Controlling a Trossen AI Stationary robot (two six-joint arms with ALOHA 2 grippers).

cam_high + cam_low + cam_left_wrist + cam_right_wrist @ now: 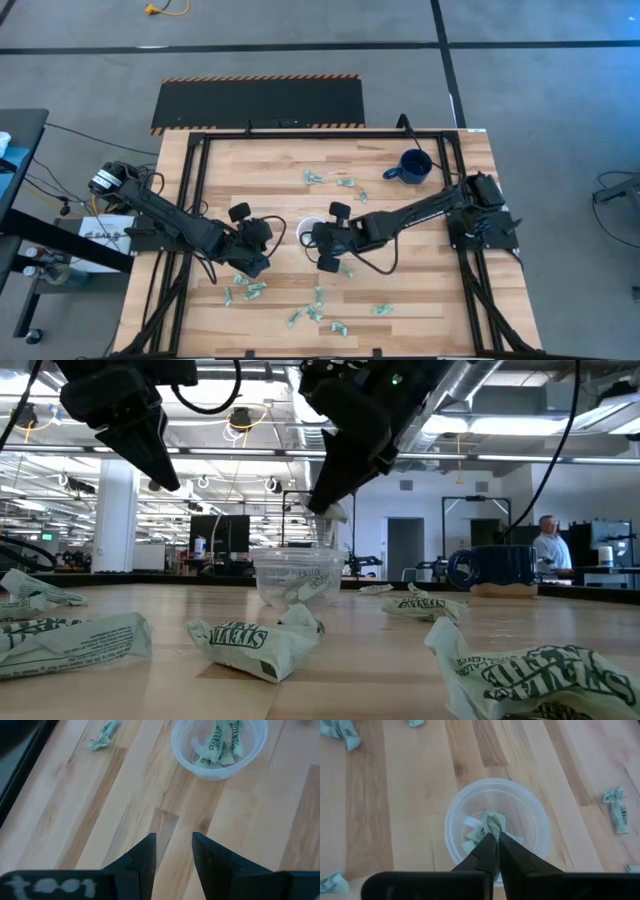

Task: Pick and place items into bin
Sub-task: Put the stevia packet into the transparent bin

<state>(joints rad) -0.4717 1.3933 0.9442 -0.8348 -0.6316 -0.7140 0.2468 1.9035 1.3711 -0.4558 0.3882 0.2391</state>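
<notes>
Right gripper [494,836] over the cup [497,827], pinching a wrapper [492,822].
Its fingertips hide most of that piece; left gripper [173,851] hangs beside the cup, jaws parted, empty.

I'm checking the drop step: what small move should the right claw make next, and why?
Probably open. The right claw is shut on a wrapper and sits right over the cup, which already holds a few pieces, so letting go should drop it in. The left claw waits open beside the cup.
</notes>
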